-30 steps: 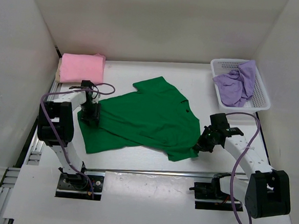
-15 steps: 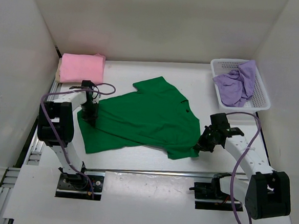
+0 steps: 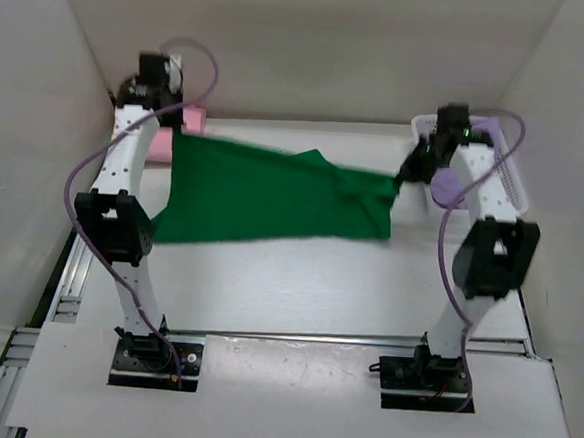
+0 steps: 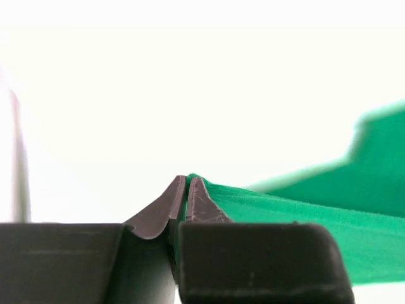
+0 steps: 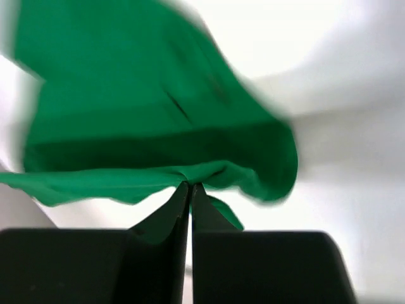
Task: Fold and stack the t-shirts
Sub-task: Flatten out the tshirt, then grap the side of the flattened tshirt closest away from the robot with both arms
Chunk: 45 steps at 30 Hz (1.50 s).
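A bright green t-shirt (image 3: 264, 192) hangs in the air, stretched between both raised arms. My left gripper (image 3: 175, 134) is shut on its left corner, and the left wrist view shows green cloth (image 4: 304, 209) pinched at the left gripper's tips (image 4: 187, 180). My right gripper (image 3: 400, 176) is shut on the shirt's right edge; green fabric (image 5: 126, 126) spreads above the right gripper (image 5: 190, 185) in the right wrist view. A folded pink t-shirt (image 3: 163, 142) lies at the back left, mostly behind the left arm. A light purple t-shirt (image 3: 445, 185) sits in the basket behind the right arm.
A white mesh basket (image 3: 515, 189) stands at the back right beside the wall. White walls enclose the table on three sides. Both arm bases are bolted at the near edge, with purple cables looping off each arm.
Both arms have swung up and back, lifting the green t-shirt off the table and stretching it between them. The left gripper shut on the shirt's corner just before the lift.
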{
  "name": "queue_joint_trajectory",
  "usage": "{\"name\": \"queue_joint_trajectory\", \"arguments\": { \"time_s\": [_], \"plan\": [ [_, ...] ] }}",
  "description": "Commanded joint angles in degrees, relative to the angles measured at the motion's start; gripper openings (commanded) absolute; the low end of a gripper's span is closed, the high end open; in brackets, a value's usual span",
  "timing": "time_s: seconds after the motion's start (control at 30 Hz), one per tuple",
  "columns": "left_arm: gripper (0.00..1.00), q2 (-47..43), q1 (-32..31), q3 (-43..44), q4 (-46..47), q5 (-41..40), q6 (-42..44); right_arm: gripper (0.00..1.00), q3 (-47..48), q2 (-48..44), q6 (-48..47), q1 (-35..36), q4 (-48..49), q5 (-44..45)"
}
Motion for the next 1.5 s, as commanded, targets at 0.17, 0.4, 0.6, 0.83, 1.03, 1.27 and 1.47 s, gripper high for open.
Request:
{"name": "queue_joint_trajectory", "arguments": {
  "time_s": [0.17, 0.4, 0.6, 0.83, 1.03, 1.27, 1.47],
  "plan": [
    [0.11, -9.1, 0.17, 19.78, 11.39, -6.37, 0.03, 0.0, 28.63, -4.18, 6.58, -7.66, 7.66, -8.18],
    [0.11, -22.72, -0.36, -8.15, 11.39, -2.67, 0.03, 0.0, -5.81, -28.46, 2.37, -7.13, 12.36, -4.32],
    [0.11, -33.8, -0.89, -33.71, 12.0, -1.44, 0.03, 0.0, -31.95, -43.32, 2.36, -6.08, 12.98, -4.84],
    [0.11, -41.71, -2.65, -55.27, 12.53, -2.14, 0.03, 0.0, -57.02, -57.2, 4.38, -6.08, 12.98, -8.61],
    [0.11, -47.16, -2.65, -67.67, 12.53, -3.9, 0.03, 0.0, -64.59, -61.62, 4.91, -6.08, 10.87, -10.99],
    [0.11, -49.9, -2.65, -69.98, 11.39, -5.04, 0.03, 0.0, -63.46, -58.56, 3.78, -6.08, 11.65, -10.3],
    [0.11, -41.39, -2.65, -62.25, 11.39, -2.93, 0.03, 0.0, -54.33, -43.56, 0.8, -6.08, 17.55, -9.76]
  ]
}}
